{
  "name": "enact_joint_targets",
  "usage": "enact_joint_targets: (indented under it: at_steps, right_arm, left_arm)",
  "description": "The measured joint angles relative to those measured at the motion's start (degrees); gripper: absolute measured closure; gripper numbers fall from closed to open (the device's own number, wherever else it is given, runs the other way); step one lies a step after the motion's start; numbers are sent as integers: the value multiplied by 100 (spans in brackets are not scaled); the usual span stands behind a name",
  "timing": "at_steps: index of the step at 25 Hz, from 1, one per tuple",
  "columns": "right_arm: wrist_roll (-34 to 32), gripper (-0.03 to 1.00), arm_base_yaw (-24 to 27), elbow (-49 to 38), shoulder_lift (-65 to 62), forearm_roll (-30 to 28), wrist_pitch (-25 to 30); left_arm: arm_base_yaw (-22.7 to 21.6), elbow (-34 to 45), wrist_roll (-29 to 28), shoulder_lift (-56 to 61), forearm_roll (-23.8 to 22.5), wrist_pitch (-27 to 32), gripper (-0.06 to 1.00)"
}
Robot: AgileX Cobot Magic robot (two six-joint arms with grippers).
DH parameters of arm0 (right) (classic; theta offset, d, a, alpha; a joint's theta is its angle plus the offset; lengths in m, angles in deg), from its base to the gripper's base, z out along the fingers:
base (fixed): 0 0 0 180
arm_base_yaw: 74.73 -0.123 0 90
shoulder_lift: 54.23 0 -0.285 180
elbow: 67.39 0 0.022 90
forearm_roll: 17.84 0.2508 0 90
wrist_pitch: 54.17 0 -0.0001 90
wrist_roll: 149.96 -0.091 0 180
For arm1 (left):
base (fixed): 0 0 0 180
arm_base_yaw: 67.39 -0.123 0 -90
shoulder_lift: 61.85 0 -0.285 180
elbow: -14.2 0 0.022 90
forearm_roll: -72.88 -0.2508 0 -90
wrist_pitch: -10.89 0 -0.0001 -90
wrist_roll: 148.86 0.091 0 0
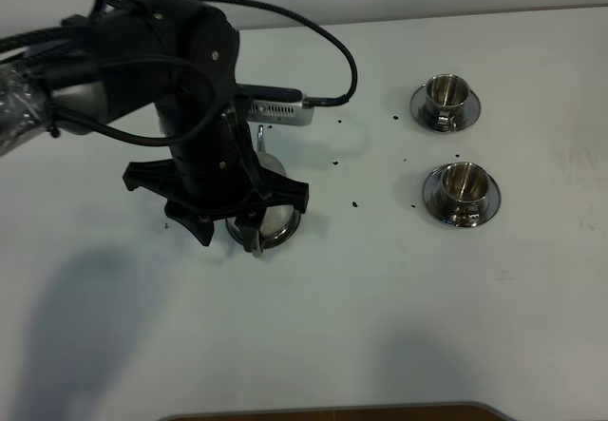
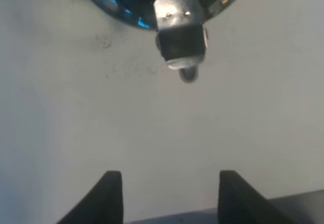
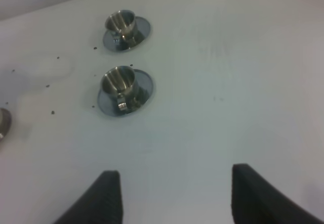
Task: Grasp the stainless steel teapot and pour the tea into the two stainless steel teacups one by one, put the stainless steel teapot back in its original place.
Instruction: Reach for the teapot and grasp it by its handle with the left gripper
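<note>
While the stainless steel teapot [image 1: 278, 217] is stood on the bench [image 1: 380, 326] towards the left of the high view, most of it is covered by the left arm. Whether its saucer lies beneath it cannot be told. In the left wrist view the pot's handle [image 2: 180, 37] is seen end-on, pointing towards the left claw [image 2: 169, 199]. That claw is spread wide and nothing is held in it. Bare bench shows between its fingers [image 2: 109, 198] and the handle, so the pot is not touched.

The step in hand is judged to be the grasp of the handle. It is done well if the claw is carried forward and down until the handle sits evenly between both fingers, and is closed only then. The grip is best taken close to the pot's body, so that the weight is not allowed to swing. A level, vertical lift is called for, so that nothing is spilled from the spout early.

Off to the right, well apart from the pot, the far teacup [image 1: 446, 93] and the near teacup [image 1: 462, 183] are set upright on their saucers. Whether either is filled cannot be told. Dark specks [image 1: 353, 203] are scattered on the bench between pot and cups. The right claw [image 3: 177, 199] is likewise spread and empty, held back from the cups.
</note>
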Motion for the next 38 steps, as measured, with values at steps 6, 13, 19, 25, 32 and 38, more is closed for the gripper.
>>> enact_joint_targets:
  at_steps: [6, 13, 19, 25, 32, 38]
  right_arm:
    - [0, 49, 0, 0, 0, 0, -6]
    - [0, 49, 0, 0, 0, 0, -6]
    - [0, 49, 0, 0, 0, 0, -6]
    - [0, 49, 0, 0, 0, 0, -6]
    - [0, 49, 0, 0, 0, 0, -6]
    - [0, 49, 0, 0, 0, 0, -6]
  left_arm:
    - [-5, 0, -12, -164, -13, -455, 47]
    - [-167, 0, -25, -377, 3, -574, 47]
    - [-231, 0, 2, -511, 81, -854, 47]
    - [-231, 0, 99, -642, 234, -1147, 47]
    - [-231, 0, 110, -846, 266, -1302, 47]
    - [-231, 0, 110, -923, 276, -1452, 47]
